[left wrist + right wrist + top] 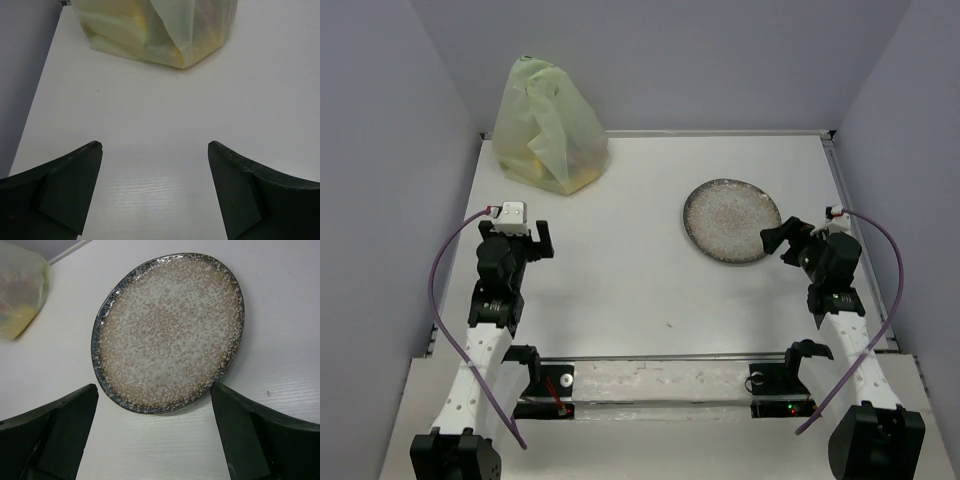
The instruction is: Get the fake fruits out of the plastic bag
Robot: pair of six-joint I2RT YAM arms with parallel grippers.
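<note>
At the far left corner of the surface, close to the back wall: the plastic bag, pale yellow-green, crinkled, heaped up to a peak, mouth not to be made out. Inside it, showing only as yellow blurs with a faint reddish tinge through the film: the fake fruits, no single fruit to be told apart. Well apart from the bag, on the right half of the surface, a grey speckled round plate with a dark rim, lying flat. Left tool spread wide and gripping nothing, held on the near side of the bag and pointed toward it. From the left wrist, two dark fingers at the lower corners, white surface between them, the base of the bag across the top of the view. Right tool likewise spread wide and gripping nothing, just beside the near right rim of the plate – not touching it. From the right wrist, the plate filling the middle beyond the fingertips, a corner of the bag at the upper left
</note>
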